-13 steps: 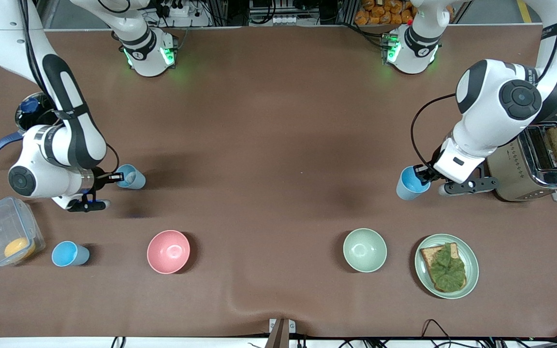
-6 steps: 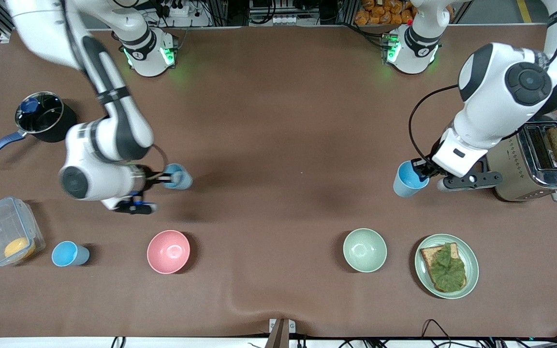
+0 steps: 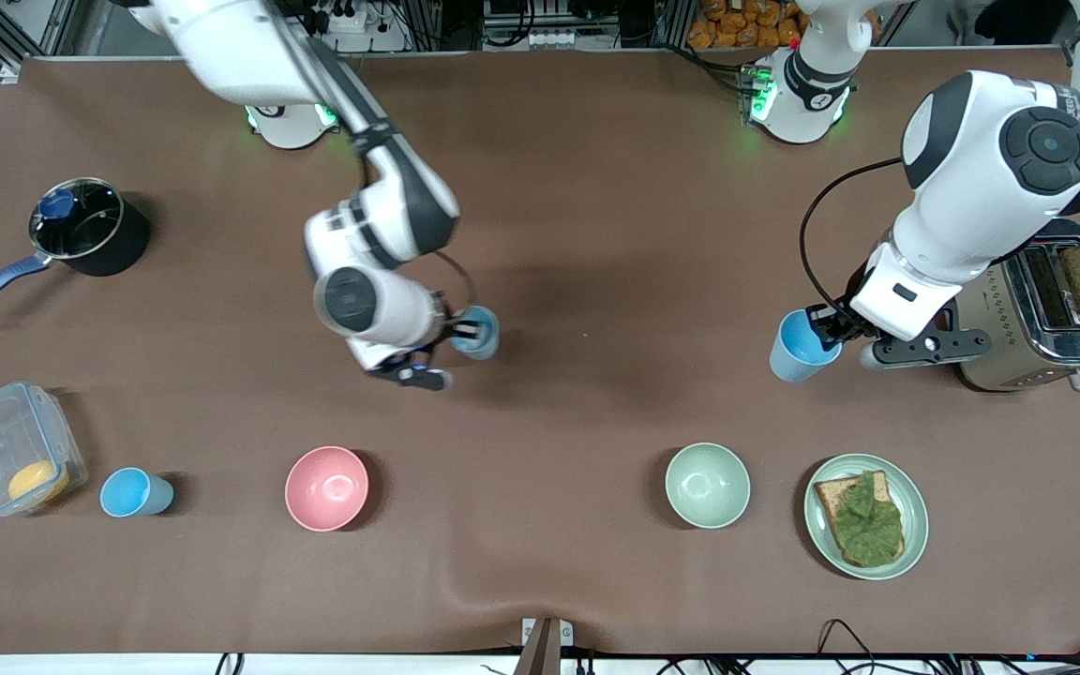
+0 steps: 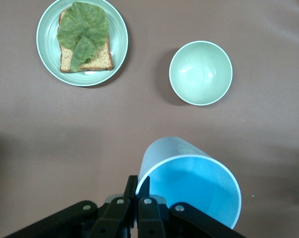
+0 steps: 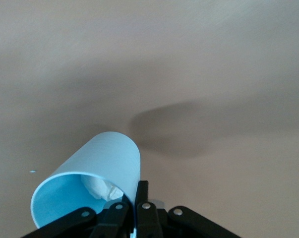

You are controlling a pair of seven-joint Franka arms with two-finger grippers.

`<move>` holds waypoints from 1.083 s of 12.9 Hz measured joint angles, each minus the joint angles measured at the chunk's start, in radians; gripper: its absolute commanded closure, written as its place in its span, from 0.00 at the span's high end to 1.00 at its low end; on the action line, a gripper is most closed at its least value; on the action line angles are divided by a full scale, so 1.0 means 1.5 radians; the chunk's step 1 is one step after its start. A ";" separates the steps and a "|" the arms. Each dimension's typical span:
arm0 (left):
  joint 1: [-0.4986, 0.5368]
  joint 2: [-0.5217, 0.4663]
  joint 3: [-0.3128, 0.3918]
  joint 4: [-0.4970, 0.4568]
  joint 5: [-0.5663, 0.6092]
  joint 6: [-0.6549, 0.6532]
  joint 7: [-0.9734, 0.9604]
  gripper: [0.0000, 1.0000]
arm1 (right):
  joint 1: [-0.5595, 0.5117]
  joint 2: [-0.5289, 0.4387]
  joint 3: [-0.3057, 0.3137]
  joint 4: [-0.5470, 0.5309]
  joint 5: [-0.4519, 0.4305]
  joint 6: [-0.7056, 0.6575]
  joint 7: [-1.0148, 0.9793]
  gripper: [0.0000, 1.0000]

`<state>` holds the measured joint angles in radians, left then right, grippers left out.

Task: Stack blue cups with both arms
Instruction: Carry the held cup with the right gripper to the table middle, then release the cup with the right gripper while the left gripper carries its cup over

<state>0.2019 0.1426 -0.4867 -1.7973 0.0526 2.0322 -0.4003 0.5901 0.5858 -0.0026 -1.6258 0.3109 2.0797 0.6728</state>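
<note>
My right gripper (image 3: 465, 330) is shut on the rim of a blue cup (image 3: 478, 334) and holds it tilted over the middle of the table. In the right wrist view the fingers (image 5: 142, 191) pinch that cup's (image 5: 97, 171) wall, and something white and crumpled lies inside it. My left gripper (image 3: 827, 328) is shut on the rim of a second blue cup (image 3: 797, 347), held tilted beside the toaster. It shows in the left wrist view (image 4: 189, 181) with the fingers (image 4: 131, 187) on its wall. A third blue cup (image 3: 132, 492) stands upright between the clear box and the pink bowl.
A pink bowl (image 3: 326, 487), a pale-green bowl (image 3: 707, 485) and a plate (image 3: 915, 516) with toast and lettuce stand nearer to the front camera. A toaster (image 3: 1037, 323) is at the left arm's end. A pot (image 3: 81, 230) and a clear box (image 3: 10, 450) are at the right arm's end.
My right arm has carried its blue cup from the right arm's end of the table to over the middle. My left gripper and its cup have risen a little.
</note>
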 measured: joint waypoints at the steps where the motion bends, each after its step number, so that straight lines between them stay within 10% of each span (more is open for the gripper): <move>1: 0.000 0.000 0.000 0.000 0.000 -0.001 0.001 0.00 | 0.023 0.023 0.000 0.020 0.000 0.018 0.032 0.00; 6: 0.000 0.012 -0.001 -0.004 0.000 -0.005 0.003 0.00 | 0.080 0.093 -0.001 0.068 0.000 0.091 0.077 0.01; 8: -0.001 0.013 -0.005 -0.003 -0.003 -0.005 0.003 0.00 | 0.082 0.098 -0.001 0.072 0.000 0.095 0.080 1.00; 14: -0.023 0.012 -0.045 0.029 -0.034 -0.005 -0.046 0.00 | 0.065 0.092 -0.019 0.157 0.000 0.002 0.080 1.00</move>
<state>0.1674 0.1602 -0.5548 -1.7532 0.0019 2.0250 -0.4693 0.6881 0.7239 -0.0309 -1.3908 0.3110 2.0820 0.7933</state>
